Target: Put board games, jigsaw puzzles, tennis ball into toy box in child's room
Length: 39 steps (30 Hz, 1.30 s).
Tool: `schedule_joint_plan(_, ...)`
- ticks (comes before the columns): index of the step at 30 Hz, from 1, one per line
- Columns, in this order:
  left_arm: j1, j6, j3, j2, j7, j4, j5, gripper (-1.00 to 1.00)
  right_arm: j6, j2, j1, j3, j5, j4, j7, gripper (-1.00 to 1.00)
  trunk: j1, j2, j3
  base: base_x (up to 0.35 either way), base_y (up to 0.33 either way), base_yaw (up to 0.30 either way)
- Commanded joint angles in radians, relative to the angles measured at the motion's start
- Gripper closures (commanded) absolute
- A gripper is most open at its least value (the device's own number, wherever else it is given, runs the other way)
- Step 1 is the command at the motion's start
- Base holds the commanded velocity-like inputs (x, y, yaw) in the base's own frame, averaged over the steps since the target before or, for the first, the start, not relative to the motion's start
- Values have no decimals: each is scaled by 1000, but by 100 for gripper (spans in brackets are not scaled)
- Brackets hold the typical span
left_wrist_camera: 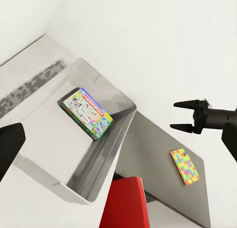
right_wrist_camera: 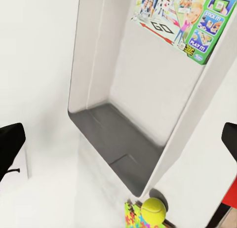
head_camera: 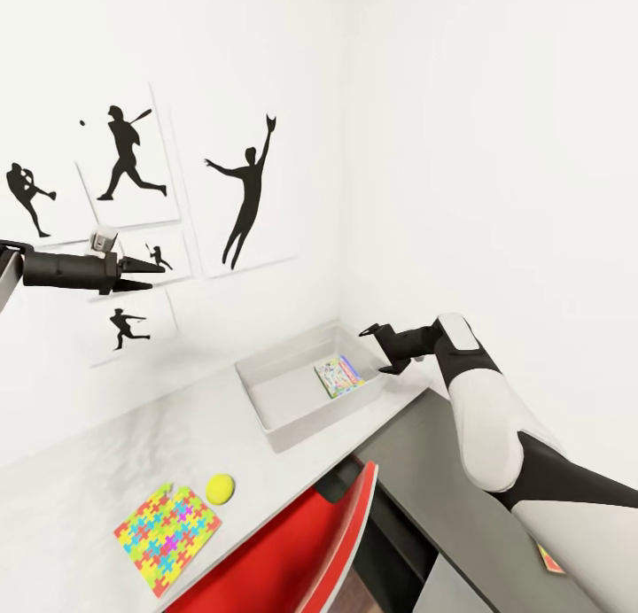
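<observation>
In the head view, at nine o'clock, the left gripper (head_camera: 142, 275) hangs in the air before the white wall with black sport silhouette posters (head_camera: 244, 192); its dark fingers are spread wide apart, holding nothing. At seven o'clock a flat, many-coloured jigsaw puzzle (head_camera: 168, 535) lies on the pale grey table top (head_camera: 97, 471), and the yellow-green tennis ball (head_camera: 219, 488) rests just beside it, toward the puzzle's two o'clock. At six o'clock the red chair back (head_camera: 292, 551) stands against the table edge. Near the centre, the shallow white rectangular toy box (head_camera: 275, 422) sits on the table, with one colourful board game box (head_camera: 338, 376) lying flat inside, toward its far-right corner. Toward three o'clock the right gripper (head_camera: 375, 350) hovers just beyond the box's right end, its fingers spread wide with nothing between them. At four o'clock a second small bright jigsaw puzzle (head_camera: 550, 558) lies on the lower grey surface (head_camera: 443, 480); the left wrist view shows it (left_wrist_camera: 184, 166) flat there, below the spread right gripper (left_wrist_camera: 177, 115).
</observation>
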Motion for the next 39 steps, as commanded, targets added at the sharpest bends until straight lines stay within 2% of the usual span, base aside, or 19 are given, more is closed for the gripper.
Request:
schedule_joint_plan(1,-2,10,-7,2,0,0,9,-100,2,1,-1,-6,-8,-1,-10,-100,1,-2,-1,0,0,0)
schedule_joint_plan(31,-2,10,-12,1,0,0,9,-100,2,2,-1,-6,-8,-1,-10,-100,1,-2,49,-33,0,0)
schedule_joint_plan(39,-2,10,-13,0,0,0,9,-100,3,2,-1,-6,-8,-1,-10,-100,1,-2,55,-168,67,0)
